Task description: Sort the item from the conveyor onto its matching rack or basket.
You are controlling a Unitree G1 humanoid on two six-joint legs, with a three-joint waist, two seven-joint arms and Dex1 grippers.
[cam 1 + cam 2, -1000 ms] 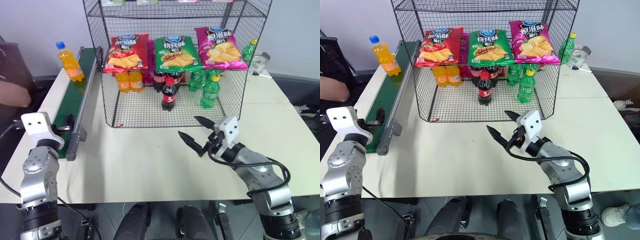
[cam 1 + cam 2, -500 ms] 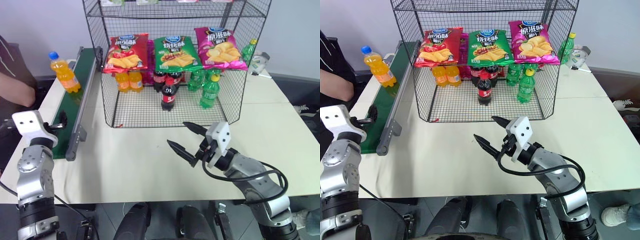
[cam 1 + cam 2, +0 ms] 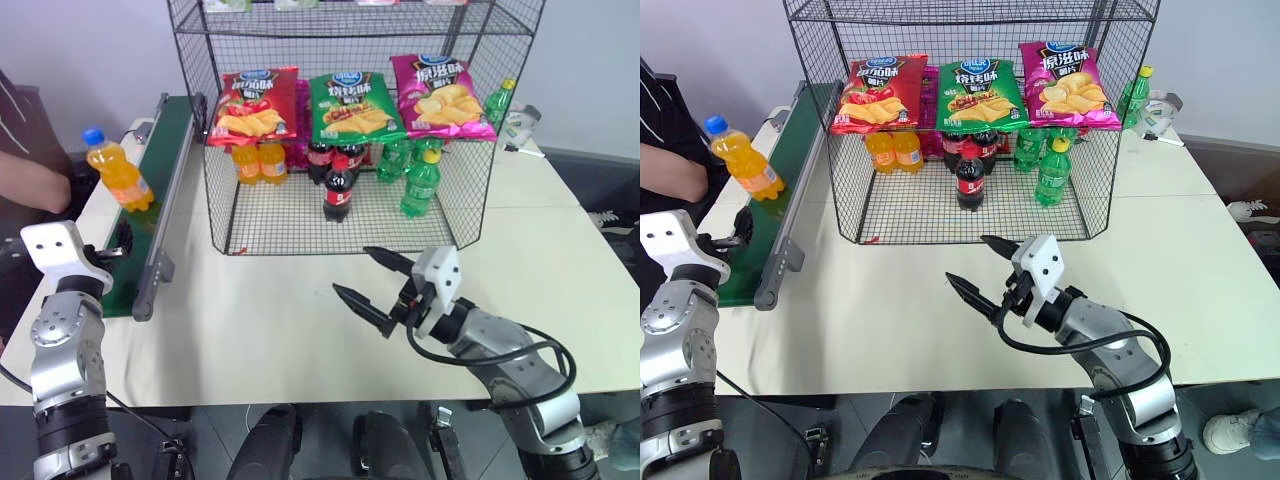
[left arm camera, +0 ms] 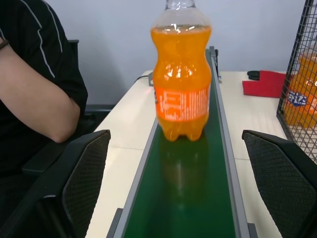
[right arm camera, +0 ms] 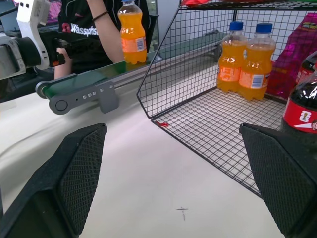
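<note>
The item, an orange soda bottle (image 3: 112, 170) with a blue cap, stands upright on the conveyor (image 3: 168, 125), about halfway along its dark green belt. My left gripper (image 4: 176, 136) is open at the belt's near end, its fingers (image 4: 84, 168) spread wide to either side of the belt, with the bottle (image 4: 182, 74) a short way beyond them. Over the white table in front of the rack (image 3: 290, 215), my right gripper (image 3: 352, 270) is open and empty, pointing left. The black wire rack carries crisp bags above and bottles on its floor.
A person (image 3: 30, 180) sits just left of the conveyor, with an arm (image 4: 34, 99) close to the belt. On the rack floor stand two orange bottles (image 3: 258, 160), cola bottles (image 3: 337, 190) and green bottles (image 3: 420, 185). A green bottle (image 3: 500, 100) stands behind the rack.
The orange bottle has travelled along the belt toward my left gripper. My right gripper has shifted left and slightly back. The person's arm has come further into view.
</note>
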